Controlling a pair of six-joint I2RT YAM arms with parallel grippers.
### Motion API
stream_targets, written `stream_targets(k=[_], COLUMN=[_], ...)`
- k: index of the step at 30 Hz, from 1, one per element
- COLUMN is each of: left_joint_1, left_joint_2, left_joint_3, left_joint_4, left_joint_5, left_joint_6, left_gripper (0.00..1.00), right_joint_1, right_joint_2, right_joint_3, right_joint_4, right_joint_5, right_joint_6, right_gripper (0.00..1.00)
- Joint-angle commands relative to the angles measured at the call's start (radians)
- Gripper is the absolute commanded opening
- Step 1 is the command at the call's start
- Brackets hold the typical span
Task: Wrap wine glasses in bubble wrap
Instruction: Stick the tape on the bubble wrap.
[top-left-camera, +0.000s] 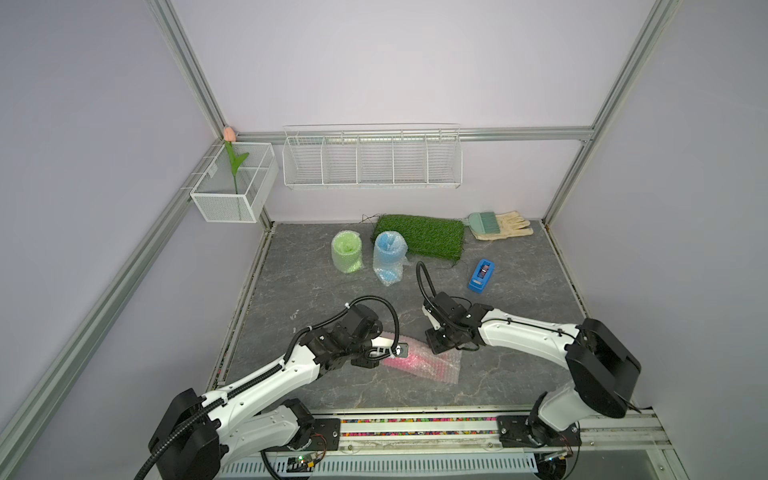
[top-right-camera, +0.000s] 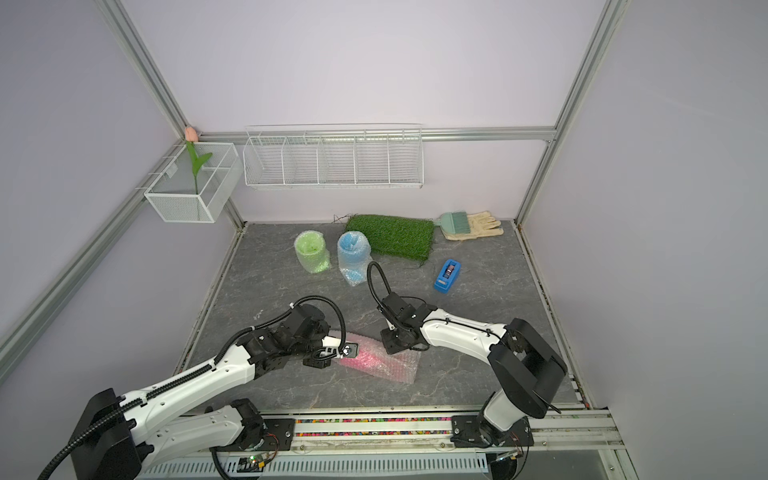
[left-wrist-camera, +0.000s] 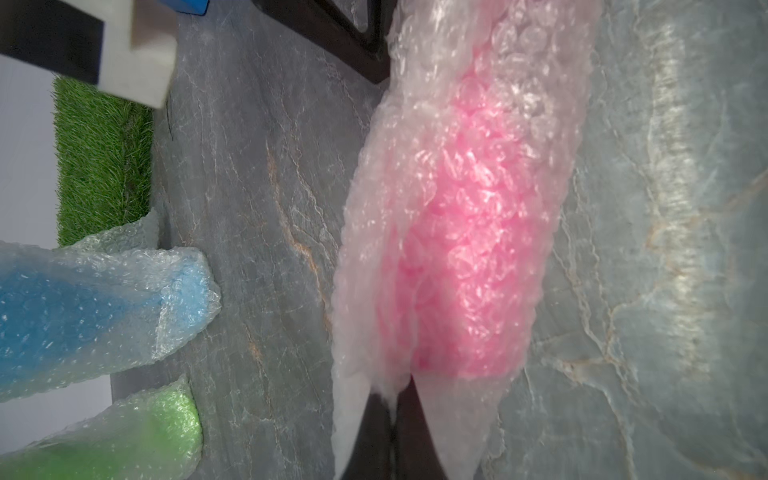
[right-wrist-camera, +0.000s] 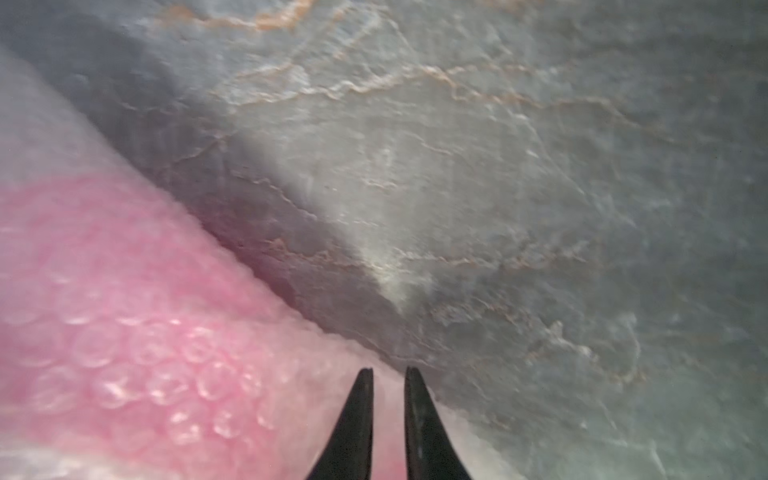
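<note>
Left claw (left-wrist-camera: 397, 399) tight on bubble wrap (top-left-camera: 440, 368) around pink goblet (left-wrist-camera: 469, 249), right claw (right-wrist-camera: 388, 374) barely apart; tulip (top-left-camera: 236, 163) in mesh basket (top-left-camera: 224, 208).

Twin high top views, wrist cameras close, sharing bubble wrap (left-wrist-camera: 419, 87)

Our left arm (top-left-camera: 266, 382) and right arm (top-left-camera: 528, 336) reach forward and inward, with the wrists bent down. Our left hand (left-wrist-camera: 401, 384) is pinched tight. Our right hand (right-wrist-camera: 388, 370) points down, its fingers (right-wrist-camera: 357, 415) parted by a narrow gap.
</note>
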Motion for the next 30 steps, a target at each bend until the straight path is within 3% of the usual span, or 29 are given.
stream_targets(k=[1, 4, 9, 11, 14, 16, 19, 26, 30], left_joint_1=[-0.001, 0.000, -0.001, -0.001, -0.001, -0.001, -0.002, -0.001, -0.002], left_joint_2=[-0.016, -0.017, -0.024, -0.028, -0.030, -0.032, -0.035, -0.046, -0.047], left_joint_3=[-0.009, -0.009, -0.009, -0.010, -0.009, -0.007, -0.006, -0.007, -0.006], left_joint_4=[-0.011, -0.013, -0.013, -0.011, -0.008, -0.008, -0.009, -0.006, -0.008], left_joint_5=[-0.009, -0.012, -0.012, -0.012, -0.012, -0.012, -0.012, -0.012, -0.012], left_joint_6=[0.009, 0.010, 0.013, 0.015, 0.020, 0.021, 0.022, 0.022, 0.021], left_gripper=[0.00, 0.00, 0.00, 0.00, 0.00, 0.00, 0.00, 0.00, 0.00], right_joint_1=[-0.006, -0.013, -0.026, -0.027, -0.026, -0.021, 0.001, 0.034, 0.034], right_joint_2=[0.027, 0.016, -0.041, -0.075, -0.137, -0.163, -0.152, -0.017, 0.043], right_joint_3=[0.058, 0.095, 0.198, 0.237, 0.242, 0.221, 0.212, 0.229, 0.239], right_joint_4=[-0.288, -0.391, -0.585, -0.603, -0.526, -0.433, -0.342, -0.300, -0.312], right_joint_5=[0.089, 0.132, 0.236, 0.210, 0.036, -0.158, -0.283, -0.303, -0.304], right_joint_6=[0.014, 0.014, -0.016, -0.056, -0.165, -0.249, -0.319, -0.410, -0.430], right_gripper=[0.28, 0.40, 0.46, 0.51, 0.63, 0.72, 0.80, 0.80, 0.70])
